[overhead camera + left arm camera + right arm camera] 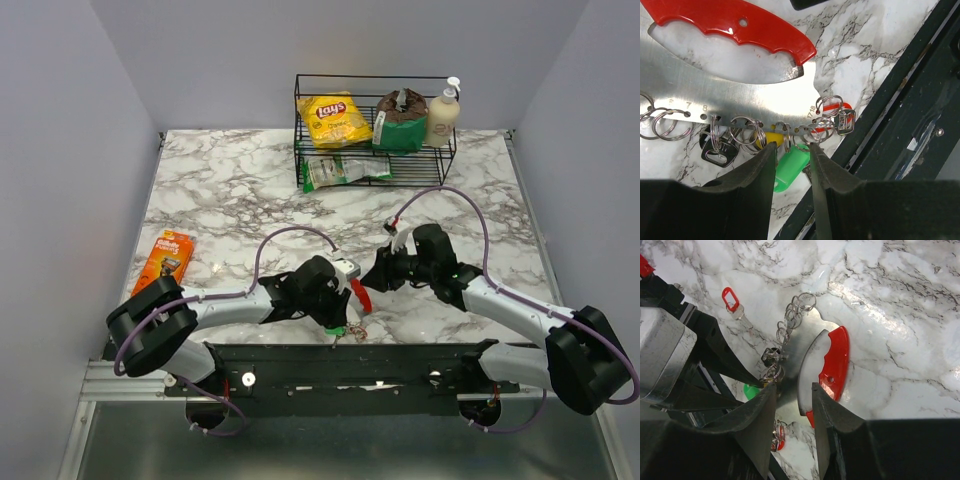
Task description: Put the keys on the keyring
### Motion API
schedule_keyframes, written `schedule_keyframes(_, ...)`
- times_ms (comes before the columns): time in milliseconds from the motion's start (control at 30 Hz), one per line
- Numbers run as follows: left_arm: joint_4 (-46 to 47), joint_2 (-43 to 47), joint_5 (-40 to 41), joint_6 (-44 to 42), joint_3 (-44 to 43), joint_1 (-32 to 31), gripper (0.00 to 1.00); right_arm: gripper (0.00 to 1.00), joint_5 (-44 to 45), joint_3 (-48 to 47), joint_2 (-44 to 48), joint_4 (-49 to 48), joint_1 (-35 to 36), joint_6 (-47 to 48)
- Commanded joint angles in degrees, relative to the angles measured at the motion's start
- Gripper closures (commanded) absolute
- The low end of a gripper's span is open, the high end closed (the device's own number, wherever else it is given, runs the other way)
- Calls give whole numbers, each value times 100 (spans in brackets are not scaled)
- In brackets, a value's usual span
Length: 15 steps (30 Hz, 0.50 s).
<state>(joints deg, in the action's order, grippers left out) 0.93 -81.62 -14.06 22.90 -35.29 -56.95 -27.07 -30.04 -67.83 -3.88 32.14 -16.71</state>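
Note:
The bunch lies by the table's front edge: a curved red handle on a silvery-grey flat piece (740,95) with several thin keyrings (743,131) along its edge. A green-tagged key (790,167) hangs from it, with a yellow tag (771,137) and a red tag (837,111). My left gripper (792,146) is open, its tips straddling the green tag at the plate's edge. My right gripper (793,386) is open above the flat piece (800,350), beside the red handle (837,362). A loose red-tagged key (731,299) lies apart on the marble.
An orange pack (163,262) lies at the left. A black wire rack (375,130) at the back holds a chip bag, a green pouch and a bottle. The black base rail (900,125) runs close to the bunch.

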Motion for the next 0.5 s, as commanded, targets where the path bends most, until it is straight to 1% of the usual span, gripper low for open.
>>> schedule_keyframes(0,100,-125,141,-83,-31,-62,57,57,-141,25,-37,-157,-41,-25)
schedule_keyframes(133,92,-248,193,-110,-66,-97,58,57,-158,51,-28,-174,-41,-17)
schedule_keyframes(233,109,-301,228,-119,-57,-106,62,57,-158,69,-2,-175,-50,-25)
schedule_keyframes(333,118,-354,255,-154,-48,-115,73,57,-167,77,16,-183,-59,-25)
schedule_keyframes(367,127,-363,299,-162,-48,-115,79,57,-176,69,16,-183,-59,-25)
schedule_keyframes(433,153,-372,308,-171,-40,-115,84,57,-193,69,33,-183,-59,-17)
schedule_keyframes(467,162,-380,325,-163,-40,-115,91,57,-202,69,42,-183,-59,-17)
